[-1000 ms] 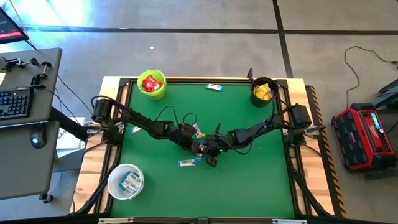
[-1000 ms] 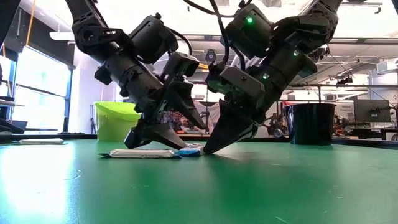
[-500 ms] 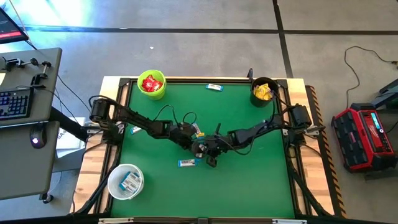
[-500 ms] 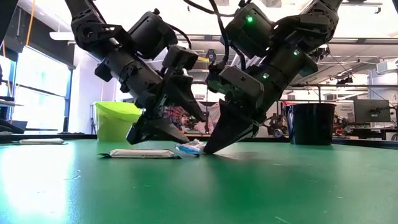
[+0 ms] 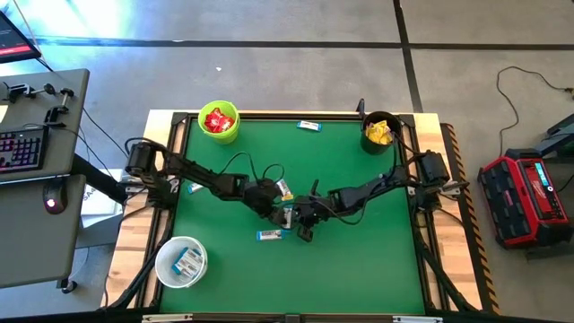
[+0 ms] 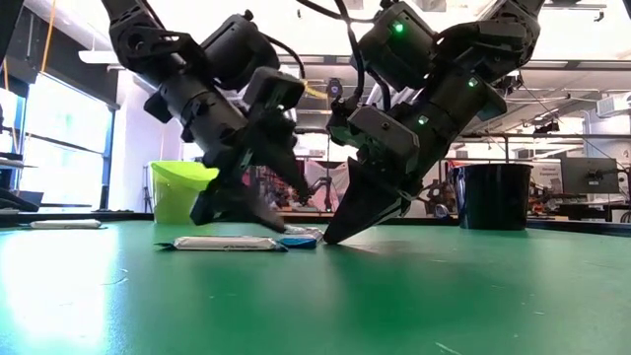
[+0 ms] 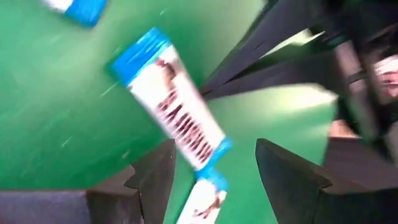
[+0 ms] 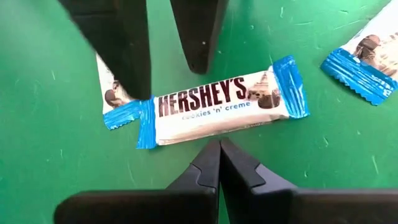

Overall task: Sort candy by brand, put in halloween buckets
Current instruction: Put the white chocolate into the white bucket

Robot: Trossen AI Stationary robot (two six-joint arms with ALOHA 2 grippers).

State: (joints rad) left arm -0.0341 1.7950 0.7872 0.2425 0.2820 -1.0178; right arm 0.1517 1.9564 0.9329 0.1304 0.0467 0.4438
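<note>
High view shows a flat green felt-like table top (image 5: 359, 260) framed in pale wood, with two dark jointed arms meeting near its middle. Three small round plastic pails stand near its edges: a glossy lime green bucket (image 5: 219, 124) at the far left corner holding crinkled red packets (image 5: 218, 118), a black bucket (image 5: 381, 131) at the far right corner holding yellow packets (image 5: 380, 135), and a white translucent bucket (image 5: 182, 261) at the near left corner holding white-and-blue bars (image 5: 187, 261).

Loose on the felt I count five slim white-and-blue wrapped bars: one near the far edge (image 5: 309, 126), one by the left edge (image 5: 195, 187), one just beside the left arm's wrist (image 5: 285, 189), one between the two grippers (image 5: 288, 215), and one a little nearer the front (image 5: 269, 235).

Right wrist view gives the closest look at the middle bar (image 8: 221, 107): a smooth, shiny rectangular wrapper, white with bright blue crimped, saw-toothed ends and brown lettering, lying flat on the felt. Another bar's blue end (image 8: 121, 107) overlaps it at one side, and a third bar (image 8: 367, 59) lies apart.

The left gripper (image 8: 168, 46) hangs over that bar with its two tapered black fingers (image 8: 200, 31) spread wide, one on each side of the bar's end, holding nothing. The right gripper (image 8: 219, 163) has its pointed fingers pressed together, tips on the felt just beside the bar's long edge, gripping nothing.
</note>
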